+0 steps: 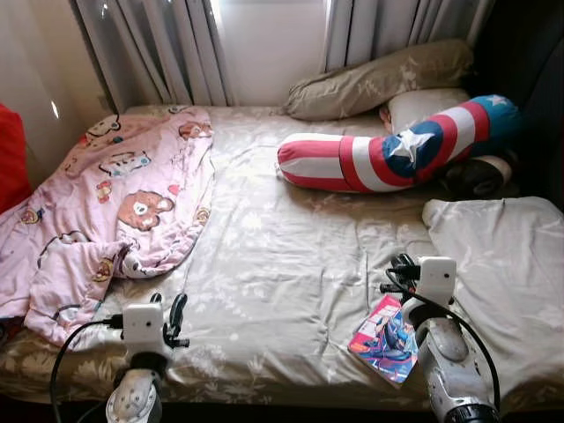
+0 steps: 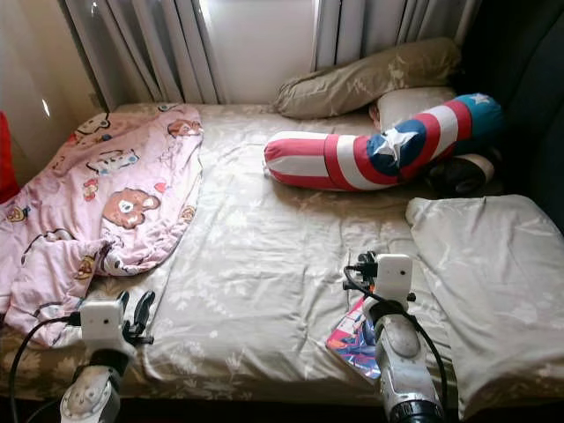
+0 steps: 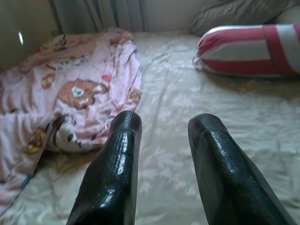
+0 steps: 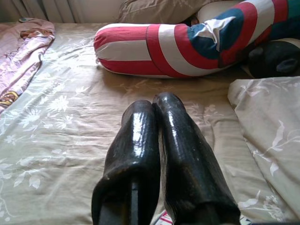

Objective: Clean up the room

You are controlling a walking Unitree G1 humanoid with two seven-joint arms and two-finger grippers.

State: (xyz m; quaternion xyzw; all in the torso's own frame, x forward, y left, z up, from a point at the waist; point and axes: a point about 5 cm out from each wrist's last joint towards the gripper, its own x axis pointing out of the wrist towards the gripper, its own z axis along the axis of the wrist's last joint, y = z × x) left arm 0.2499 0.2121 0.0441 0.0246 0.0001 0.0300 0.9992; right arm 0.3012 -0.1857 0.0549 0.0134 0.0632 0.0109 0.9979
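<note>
Hovering over bed [image 1: 291, 264] edge w/ left gripper [image 3: 164, 140] spread & empty, right gripper [image 4: 157, 122] pressed closed on nothing, prob. lining up for comic book [image 1: 385, 339] nr right arm.

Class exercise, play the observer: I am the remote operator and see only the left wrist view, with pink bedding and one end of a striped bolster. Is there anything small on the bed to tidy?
Observer: Yes. A colourful book lies flat near the front edge of the bed, beside the right arm.
Operator: Is the right hand holding it?
Observer: No. The right hand is shut and empty, hovering above the sheet.
Operator: What does my striped bolster look like further along?
Observer: The bolster has a blue patch with a white star and curves toward the pillows.
Operator: Anything on the far right?
Observer: A folded beige duvet covers that side.
</note>
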